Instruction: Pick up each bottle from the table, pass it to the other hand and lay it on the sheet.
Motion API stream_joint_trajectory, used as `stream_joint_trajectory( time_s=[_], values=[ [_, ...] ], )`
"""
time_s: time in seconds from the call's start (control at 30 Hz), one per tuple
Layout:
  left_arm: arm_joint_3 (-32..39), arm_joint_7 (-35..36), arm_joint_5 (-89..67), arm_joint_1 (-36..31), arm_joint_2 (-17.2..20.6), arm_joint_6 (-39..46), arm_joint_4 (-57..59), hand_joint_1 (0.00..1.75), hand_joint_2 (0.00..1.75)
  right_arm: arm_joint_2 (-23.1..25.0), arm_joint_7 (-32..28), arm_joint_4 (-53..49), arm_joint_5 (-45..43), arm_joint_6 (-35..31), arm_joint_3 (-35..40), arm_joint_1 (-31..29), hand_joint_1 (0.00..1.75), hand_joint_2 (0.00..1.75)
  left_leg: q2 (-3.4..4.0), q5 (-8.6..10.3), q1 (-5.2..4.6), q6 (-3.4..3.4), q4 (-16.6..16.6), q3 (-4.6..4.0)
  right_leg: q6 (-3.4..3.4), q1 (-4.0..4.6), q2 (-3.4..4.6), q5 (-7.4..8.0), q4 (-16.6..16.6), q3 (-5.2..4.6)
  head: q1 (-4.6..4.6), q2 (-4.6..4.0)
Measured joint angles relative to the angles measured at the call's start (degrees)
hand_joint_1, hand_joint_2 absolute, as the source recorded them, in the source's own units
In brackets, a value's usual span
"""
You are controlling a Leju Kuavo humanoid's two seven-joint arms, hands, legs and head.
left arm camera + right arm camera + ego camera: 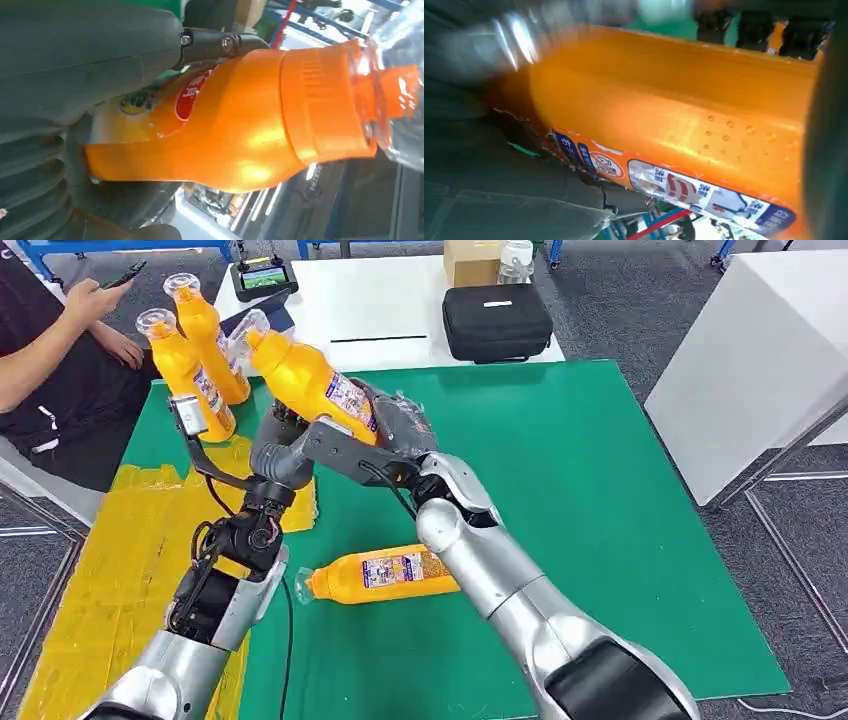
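Both hands at one orange bottle (pixel 305 377), held tilted above the green worktop (pixel 600 520): left hand (pixel 285 445) open, right hand's fingers wrapped round its body. Second bottle (pixel 385 575) lies below them.

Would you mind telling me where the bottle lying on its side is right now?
In the head view, the lying bottle rests on the green mat, left of centre, just beside the yellow sheet and partly under the right arm.

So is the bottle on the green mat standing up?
No, that orange bottle lies on its side on the green mat.
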Motion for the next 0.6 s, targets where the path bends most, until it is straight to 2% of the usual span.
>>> stream_joint_trajectory(
  time_s=[0.6],
  values=[
    [0.0,0.8,4.4,-1.7,-0.8,1.8,6.3,0.00,1.75,-0.9,8.1,2.8,-14.5,-2.2,20.6,-3.4,1.75,1.75,0.07,0.01,-0.01,-0.01,0.0,-0.03,0.00,0.00,0.08,0.01,0.0,-0.10,-0.02,0.00]
  ],
)
